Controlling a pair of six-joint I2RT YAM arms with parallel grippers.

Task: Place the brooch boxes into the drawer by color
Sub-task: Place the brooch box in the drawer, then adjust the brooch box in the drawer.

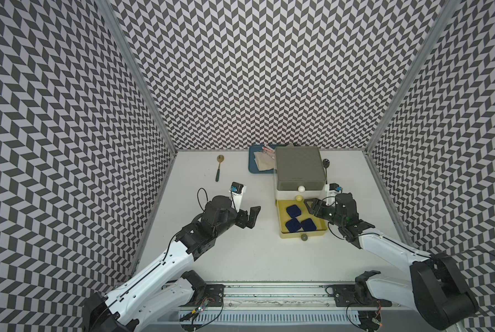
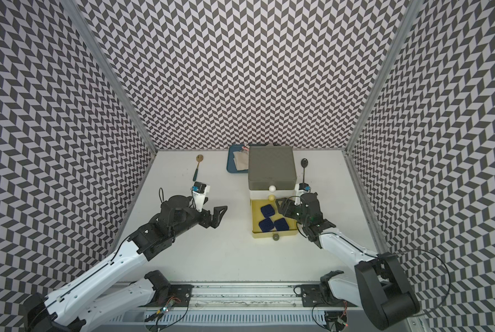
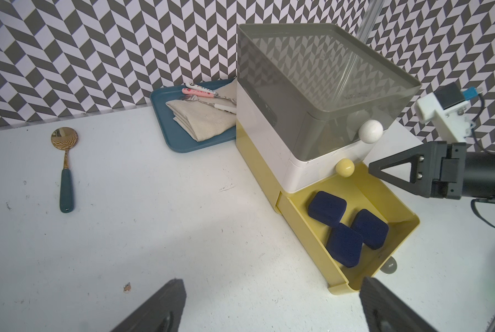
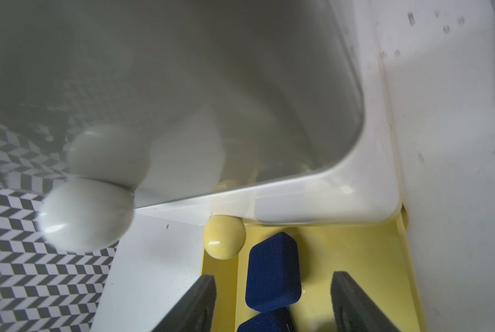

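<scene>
Three navy brooch boxes (image 1: 294, 211), rounded-square and velvety in look, are seen lying flat in the pulled-out yellow bottom tier (image 1: 278, 221) of the drawer (image 3: 257, 120), a boxy plastic chest set toward the table's (image 1: 211, 258) far edge; two boxes are touching, perhaps overlapped; the grey tier (image 1: 299, 165) and white tier (image 1: 286, 193) are shut, their contents hidden; the yellow tier's ball knob (image 1: 304, 237) is half cut off by its front wall. The right gripper (image 1: 309, 209) is held over that tier's right rim, fingers spread, nothing pinched; the left gripper (image 1: 252, 217) is spread wide above bare table; a blue tray (image 1: 253, 168) at the far edge is partly hidden behind the chest.
</scene>
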